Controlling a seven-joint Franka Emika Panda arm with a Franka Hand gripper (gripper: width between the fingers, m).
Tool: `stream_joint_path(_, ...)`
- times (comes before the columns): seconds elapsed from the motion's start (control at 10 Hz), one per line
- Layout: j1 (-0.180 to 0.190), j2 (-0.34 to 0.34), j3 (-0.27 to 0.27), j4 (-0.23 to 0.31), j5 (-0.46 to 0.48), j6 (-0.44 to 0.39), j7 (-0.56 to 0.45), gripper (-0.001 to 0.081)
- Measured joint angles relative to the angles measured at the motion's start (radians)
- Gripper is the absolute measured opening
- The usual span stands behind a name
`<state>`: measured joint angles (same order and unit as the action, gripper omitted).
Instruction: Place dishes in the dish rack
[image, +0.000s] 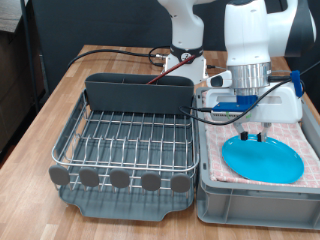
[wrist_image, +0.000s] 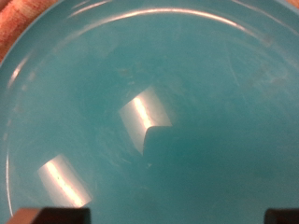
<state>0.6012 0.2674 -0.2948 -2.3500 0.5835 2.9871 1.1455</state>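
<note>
The round light-blue plate (image: 262, 158) lies flat on checkered cloth inside the grey tub (image: 255, 195) at the exterior view's right. My gripper (image: 252, 133) hangs just above the plate's far edge, fingers pointing down. In the wrist view the plate (wrist_image: 187, 84) fills the picture, and the gripper (wrist_image: 163, 217) shows only as two fingertips (wrist_image: 56, 216) set wide apart at the picture's edge, with nothing between them. The chrome wire dish rack (image: 125, 140) on its dark grey tray stands to the exterior view's left and holds nothing. The wooden spoon and the white cup are out of view.
The rack's tall grey trough (image: 138, 93) runs along its far side. The robot's white base (image: 185, 65) and cables sit behind it on the wooden table (image: 50, 110). The pink-and-white checkered cloth (image: 300, 135) lines the tub.
</note>
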Motion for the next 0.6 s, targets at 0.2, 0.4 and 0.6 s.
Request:
stream_joint_path(0.2,0.093,-0.027,-0.120,-0.014,-0.155,-0.053,0.153,0.0576)
stream_joint_path(0.4,0.132,-0.060,-0.173,-0.033,-0.221,-0.083,0.220,0.0739)
stream_joint_path(0.6,0.133,-0.084,-0.174,-0.057,-0.212,-0.081,0.218,0.0790)
